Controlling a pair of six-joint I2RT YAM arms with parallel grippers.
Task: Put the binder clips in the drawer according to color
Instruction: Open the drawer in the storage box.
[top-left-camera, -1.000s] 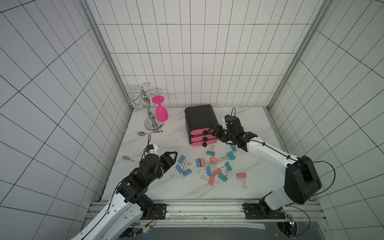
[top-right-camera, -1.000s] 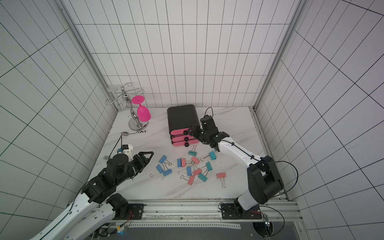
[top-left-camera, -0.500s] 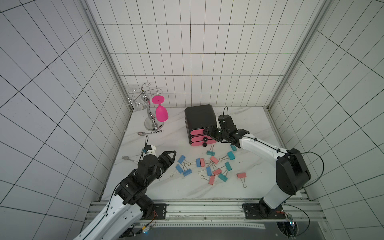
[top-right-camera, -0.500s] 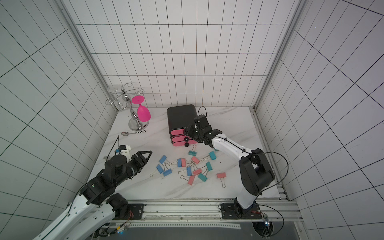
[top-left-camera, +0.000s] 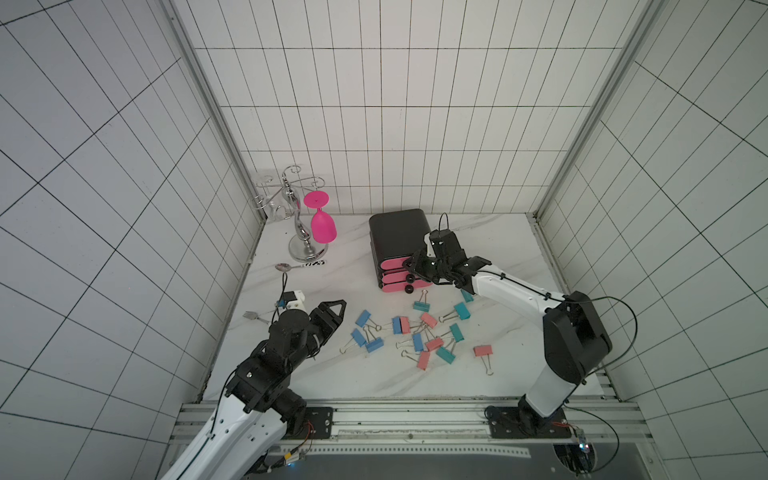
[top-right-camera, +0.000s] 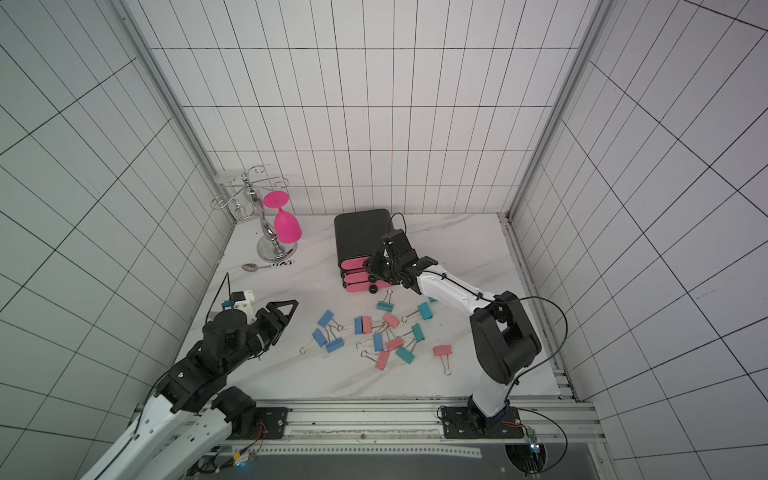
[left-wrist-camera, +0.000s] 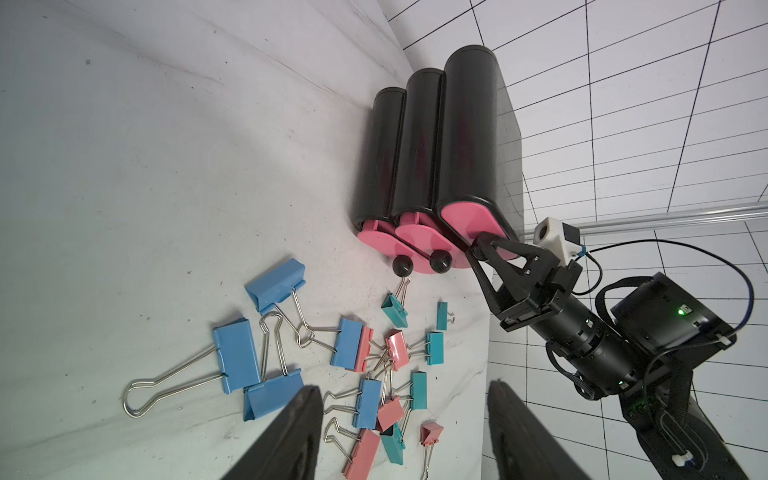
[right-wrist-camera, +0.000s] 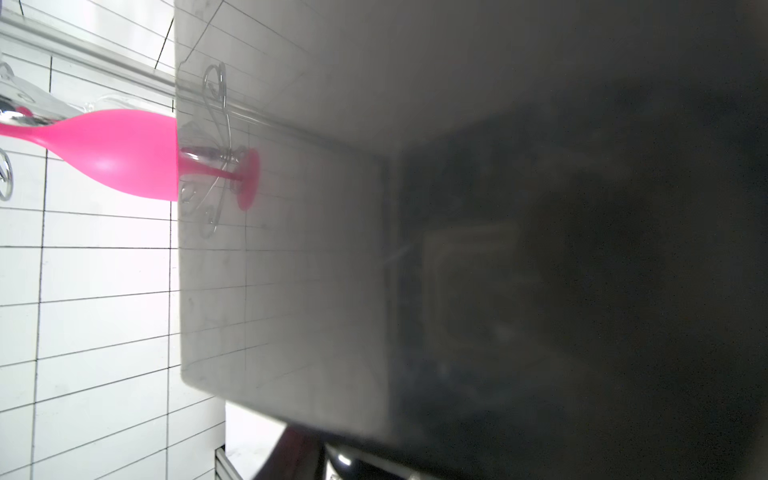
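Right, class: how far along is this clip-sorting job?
Done: nothing visible; all binder clips lie on the table, outside the drawer. In hand: the right hand is at the top drawer front; grip unclear. The left hand hovers open, empty. Left: sorting every clip by color.

The drawer (top-left-camera: 398, 232) is shown with a black shell, pink fronts and black knobs. Before it, the binder clips (top-left-camera: 434, 344) are coloured blue, teal and salmon-pink, with silver wire handles. Beside the drawer, a magenta goblet (top-left-camera: 323, 226) and a chrome stand (top-left-camera: 307, 249) are seen. The table (top-left-camera: 353, 374) is veined white and grey. In the right wrist view the shell is rendered greyish, possibly by glare.
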